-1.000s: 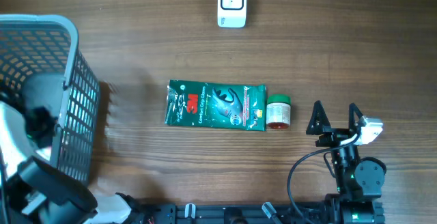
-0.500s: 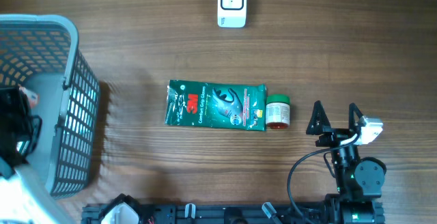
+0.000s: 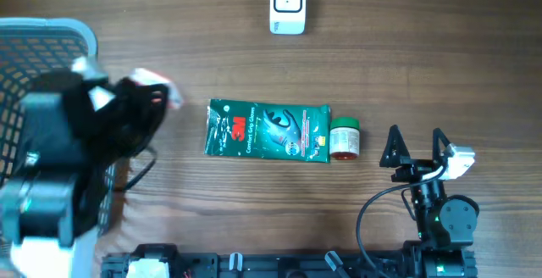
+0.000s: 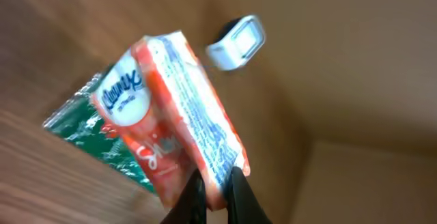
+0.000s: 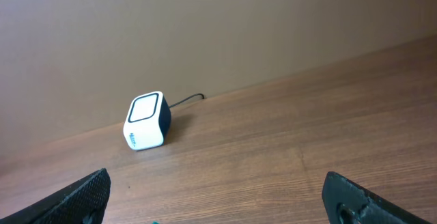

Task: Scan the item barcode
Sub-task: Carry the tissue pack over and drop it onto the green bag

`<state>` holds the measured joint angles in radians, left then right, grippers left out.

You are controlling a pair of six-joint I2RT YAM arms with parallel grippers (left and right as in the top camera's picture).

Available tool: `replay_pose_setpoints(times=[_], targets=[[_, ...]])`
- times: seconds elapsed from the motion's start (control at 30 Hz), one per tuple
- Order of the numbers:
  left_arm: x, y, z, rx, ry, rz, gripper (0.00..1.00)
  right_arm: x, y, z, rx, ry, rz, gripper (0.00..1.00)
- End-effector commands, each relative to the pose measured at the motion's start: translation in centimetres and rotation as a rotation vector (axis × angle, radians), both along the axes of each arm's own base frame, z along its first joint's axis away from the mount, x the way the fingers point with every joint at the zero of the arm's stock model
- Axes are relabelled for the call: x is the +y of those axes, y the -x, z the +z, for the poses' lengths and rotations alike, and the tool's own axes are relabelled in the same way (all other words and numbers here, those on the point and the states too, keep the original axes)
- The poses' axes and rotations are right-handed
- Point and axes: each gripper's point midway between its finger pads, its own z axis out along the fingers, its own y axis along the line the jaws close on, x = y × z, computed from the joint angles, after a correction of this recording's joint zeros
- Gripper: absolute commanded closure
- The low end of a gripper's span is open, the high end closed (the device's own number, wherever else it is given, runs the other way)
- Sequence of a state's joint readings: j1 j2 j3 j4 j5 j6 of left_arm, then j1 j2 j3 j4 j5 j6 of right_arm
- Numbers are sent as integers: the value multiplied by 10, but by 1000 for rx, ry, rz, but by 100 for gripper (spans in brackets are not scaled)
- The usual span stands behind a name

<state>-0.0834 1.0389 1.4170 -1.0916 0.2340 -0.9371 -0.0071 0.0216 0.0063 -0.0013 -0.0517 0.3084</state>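
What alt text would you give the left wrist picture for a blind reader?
The left claw pinches an orange-and-white tissue pack by its edge. Behind it, a white scanner and a green packet sit on the wooden table.

Left arm (image 3: 72, 155) reaching in at the left (blurred from overhead), left gripper (image 4: 214, 191) pinched tight on a tissue pack (image 4: 171, 108), right arm (image 3: 440, 214) folded low, right gripper (image 3: 416, 140) spread wide, empty, fingers pointing forward
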Motion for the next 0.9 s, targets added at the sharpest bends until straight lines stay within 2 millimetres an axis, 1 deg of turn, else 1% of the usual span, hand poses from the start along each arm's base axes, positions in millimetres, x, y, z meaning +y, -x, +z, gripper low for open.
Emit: replay_pose_setpoints(times=[0.0, 0.03, 0.07, 0.13, 0.17, 0.2, 0.23, 0.27, 0.33, 0.4, 0.43, 0.5, 0.6, 0.63, 0.7, 0.73, 0.77, 0.8, 0.83, 0.87], targets=[[-45, -19, -47, 132, -165, -128, 96, 2, 0, 1, -5, 13, 13, 0], [-60, -23, -64, 178, -204, -168, 96, 2, 0, 1, -5, 14, 13, 0], [-80, -28, -91, 247, -257, -221, 96, 2, 0, 1, -5, 14, 13, 0], [-108, -30, -129, 349, -308, -296, 96, 2, 0, 1, -5, 14, 13, 0], [-128, -29, -162, 426, -353, -352, 96, 2, 0, 1, -5, 13, 13, 0], [-144, -29, -188, 473, -384, -390, 96, 2, 0, 1, -5, 13, 13, 1], [-154, -29, -205, 500, -404, -413, 96, 2, 0, 1, -5, 13, 13, 0], [-167, -27, -229, 536, -427, -444, 96, 2, 0, 1, -5, 13, 13, 0], [-183, -19, -263, 591, -469, -491, 96, 2, 0, 1, -5, 13, 13, 0], [-197, -4, -281, 634, -494, -544, 96, 2, 0, 1, -5, 14, 13, 0], [-202, 3, -285, 635, -509, -565, 96, 2, 0, 1, -5, 13, 13, 0], [-213, 13, -285, 628, -521, -598, 96, 2, 0, 1, -5, 13, 13, 0], [-221, 26, -285, 651, -509, -561, 96, 2, 0, 1, -5, 13, 13, 0], [-224, 27, -285, 644, -508, -567, 93, 2, 0, 1, -5, 13, 13, 0], [-226, 28, -285, 639, -508, -572, 55, 2, 0, 1, -5, 13, 13, 0], [-224, 26, -284, 638, -508, -573, 50, 2, 0, 1, -5, 14, 13, 0], [-221, 24, -282, 640, -505, -565, 50, 2, 0, 1, -5, 14, 13, 0], [-218, 20, -276, 632, -494, -552, 46, 2, 0, 1, -5, 14, 13, 0], [-216, 16, -269, 615, -489, -542, 45, 2, 0, 1, -5, 13, 13, 0], [-211, 9, -257, 583, -503, -522, 43, 2, 0, 1, -5, 13, 13, 0]])
